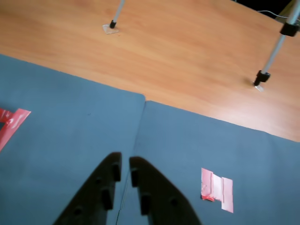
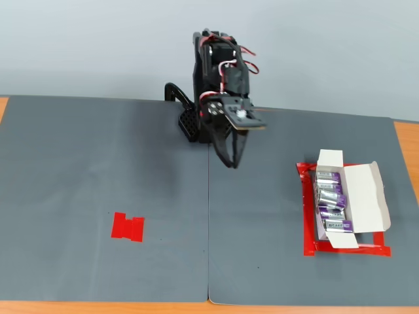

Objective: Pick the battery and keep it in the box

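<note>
With at least five cells lying in the box [image 2: 366,196] at right, little looks left. The gripper [image 1: 125,165] hangs nearly closed and empty; the red patch [image 2: 127,227] at left is bare.

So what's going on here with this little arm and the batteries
The arm is folded back near its base, with its gripper hanging empty over the grey mat, fingers nearly together. It is handling nothing right now. The white box sits open inside a red tape outline and holds a row of purple and silver batteries. The red tape patch has nothing on it.
</note>
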`<state>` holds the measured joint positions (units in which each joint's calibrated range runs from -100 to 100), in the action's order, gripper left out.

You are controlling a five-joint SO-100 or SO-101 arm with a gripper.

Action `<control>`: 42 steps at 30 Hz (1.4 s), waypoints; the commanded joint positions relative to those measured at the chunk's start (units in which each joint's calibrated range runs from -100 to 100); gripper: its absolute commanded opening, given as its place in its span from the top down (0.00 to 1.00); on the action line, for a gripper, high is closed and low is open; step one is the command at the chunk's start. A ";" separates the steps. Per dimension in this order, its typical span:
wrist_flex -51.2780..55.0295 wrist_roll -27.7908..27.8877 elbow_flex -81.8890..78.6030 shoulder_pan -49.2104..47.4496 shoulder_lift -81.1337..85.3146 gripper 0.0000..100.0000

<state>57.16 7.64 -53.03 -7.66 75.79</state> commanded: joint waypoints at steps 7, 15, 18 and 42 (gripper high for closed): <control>-0.82 -3.08 -17.39 4.79 18.70 0.98; -0.82 -3.19 -31.14 4.27 23.62 0.98; -0.82 -3.19 -35.75 4.20 23.62 0.98; 13.24 -3.19 -41.27 2.55 23.87 0.98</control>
<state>67.13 4.66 -97.40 -5.45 99.49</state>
